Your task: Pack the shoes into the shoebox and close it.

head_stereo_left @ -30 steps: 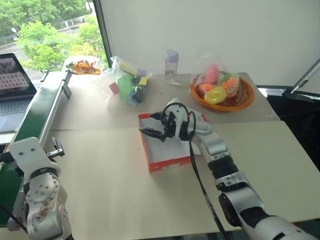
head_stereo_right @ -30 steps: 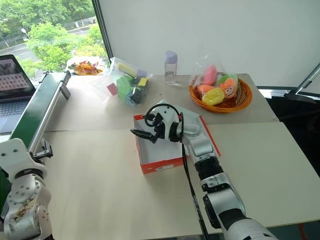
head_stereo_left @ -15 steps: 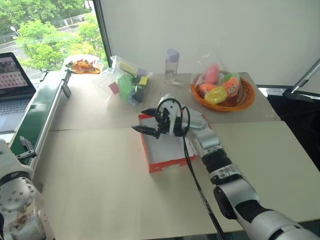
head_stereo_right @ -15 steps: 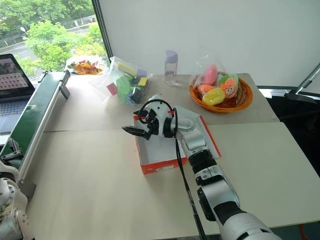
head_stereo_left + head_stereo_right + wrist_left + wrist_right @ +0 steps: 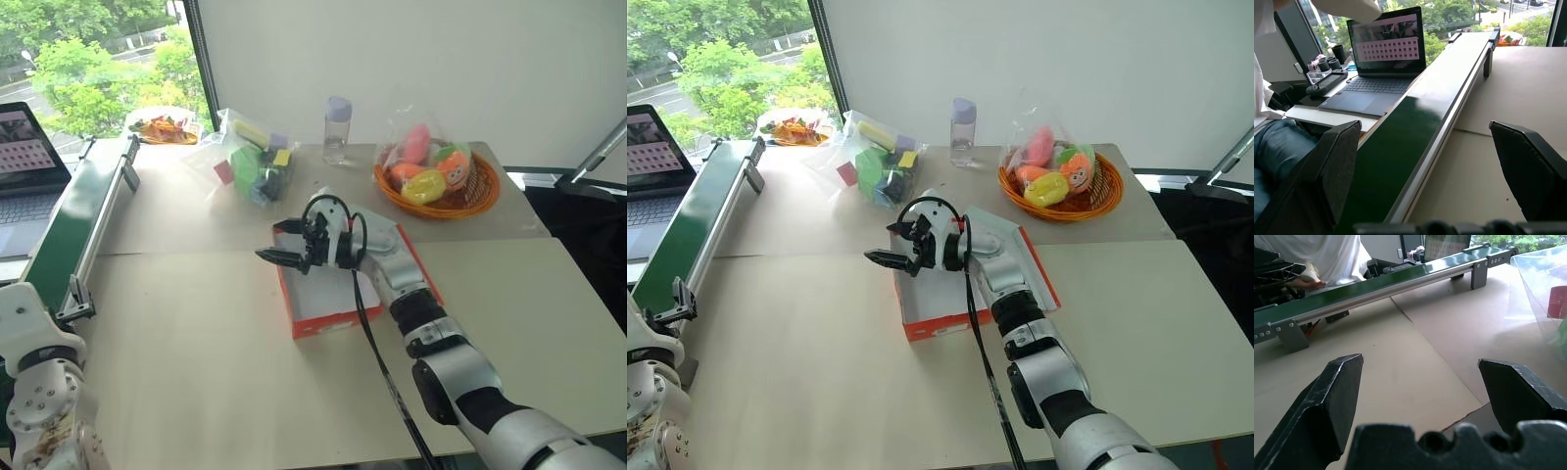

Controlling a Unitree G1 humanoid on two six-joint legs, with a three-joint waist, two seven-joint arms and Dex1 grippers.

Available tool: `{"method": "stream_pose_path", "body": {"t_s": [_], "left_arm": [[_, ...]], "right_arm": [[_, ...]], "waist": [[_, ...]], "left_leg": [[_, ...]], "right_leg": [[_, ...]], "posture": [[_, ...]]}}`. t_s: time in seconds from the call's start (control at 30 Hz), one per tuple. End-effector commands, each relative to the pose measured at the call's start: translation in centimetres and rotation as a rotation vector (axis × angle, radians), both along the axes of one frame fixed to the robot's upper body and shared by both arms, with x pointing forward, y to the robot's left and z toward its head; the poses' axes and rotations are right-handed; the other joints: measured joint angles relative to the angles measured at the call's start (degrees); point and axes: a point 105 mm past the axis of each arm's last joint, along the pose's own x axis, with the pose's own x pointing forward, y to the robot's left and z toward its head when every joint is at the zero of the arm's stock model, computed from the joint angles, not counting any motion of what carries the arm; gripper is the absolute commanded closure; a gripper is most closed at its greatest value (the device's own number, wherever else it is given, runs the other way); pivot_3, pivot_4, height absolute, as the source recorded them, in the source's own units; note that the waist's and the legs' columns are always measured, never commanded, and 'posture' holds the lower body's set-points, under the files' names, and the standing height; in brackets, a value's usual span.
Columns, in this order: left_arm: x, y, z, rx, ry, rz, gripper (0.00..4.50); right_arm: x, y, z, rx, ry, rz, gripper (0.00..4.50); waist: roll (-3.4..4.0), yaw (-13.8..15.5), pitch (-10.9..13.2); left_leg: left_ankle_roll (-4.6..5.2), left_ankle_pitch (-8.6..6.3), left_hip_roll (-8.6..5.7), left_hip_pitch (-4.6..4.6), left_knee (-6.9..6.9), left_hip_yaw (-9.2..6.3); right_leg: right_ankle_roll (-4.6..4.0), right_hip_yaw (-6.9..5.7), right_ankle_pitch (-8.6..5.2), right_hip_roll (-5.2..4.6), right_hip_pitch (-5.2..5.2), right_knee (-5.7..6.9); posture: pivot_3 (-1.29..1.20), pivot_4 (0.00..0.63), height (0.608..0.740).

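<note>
The shoebox [image 5: 333, 323] lies in the middle of the table, red-orange outside and white inside. Its red lid [image 5: 419, 264] is folded open on the right side. The inside that shows holds nothing. A cream shoe is partly in view, in a person's hand near the laptop. My right gripper [image 5: 284, 251] hovers over the box's far left corner, pointing left, open with nothing between its black fingers [image 5: 1337, 401]. My left gripper [image 5: 1435, 161] is open and empty, off the table's left edge beside the green conveyor [image 5: 1410, 132].
The green conveyor [image 5: 69, 225] runs along the left edge, with a laptop [image 5: 24, 157] beyond it. At the back stand a bag of colourful toys [image 5: 253, 164], a bottle [image 5: 336, 127] and an orange basket [image 5: 437, 181]. A seated person [image 5: 1273, 152] is beyond the conveyor.
My right gripper has swung a little to the left, from over the box's inside to its left wall. My left arm has drawn back slightly. Both grippers stay open.
</note>
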Motion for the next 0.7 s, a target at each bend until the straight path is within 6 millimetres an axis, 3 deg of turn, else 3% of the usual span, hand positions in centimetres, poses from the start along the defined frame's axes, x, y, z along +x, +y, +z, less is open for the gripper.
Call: {"method": "stream_pose_path", "body": {"t_s": [0.03, 0.27, 0.43, 0.6, 0.7], "left_arm": [[-0.1, -0.6, 1.6, 0.034, -0.065, -0.036, 0.0], [1.2, -2.3, -0.7, 0.032, 0.06, -0.183, 0.0], [1.6, -3.3, 0.3, -0.025, -0.043, -0.283, 0.0], [1.9, -2.4, 0.8, 0.012, -0.043, -0.256, 0.0], [1.7, -0.8, 1.1, 0.024, -0.043, -0.188, 0.0]], "right_arm": [[0.3, -0.1, 2.0, 0.019, -0.087, -0.002, 0.05], [0.6, -0.9, 2.2, -0.004, -0.107, -0.007, 0.05], [0.7, -1.1, 2.4, -0.004, -0.114, -0.014, 0.05], [0.8, -1.2, 2.3, -0.002, -0.116, -0.025, 0.05], [0.9, -1.5, 2.5, 0.007, -0.12, -0.043, 0.05]], "waist": [[0.0, -0.08, 0.0], [0.0, -0.06, 0.0], [0.0, -0.01, 0.0], [0.0, -0.02, 0.0], [0.0, -0.07, 0.0]], "left_leg": [[0.0, 0.0, 0.0, 0.0, 0.0, 0.0], [0.01, 0.01, -0.02, 0.0, 0.0, 0.11], [0.01, 0.01, 0.03, 0.0, -0.01, 0.11], [0.01, 0.01, 0.02, 0.0, -0.01, 0.1], [0.02, 0.01, 0.03, 0.0, -0.02, 0.1]], "right_leg": [[0.0, 0.0, 0.0, 0.0, 0.0, 0.0], [0.0, 0.0, -0.01, 0.01, 0.01, 0.0], [-0.03, 0.0, -0.02, 0.01, 0.0, -0.02], [-0.03, 0.0, -0.02, 0.01, -0.01, -0.02], [-0.03, 0.01, -0.02, 0.03, -0.01, -0.02]], "posture": [[0.0, 0.15, 0.74], [0.0, 0.15, 0.74], [0.0, 0.15, 0.74], [0.0, 0.15, 0.74], [0.0, 0.15, 0.74]]}}
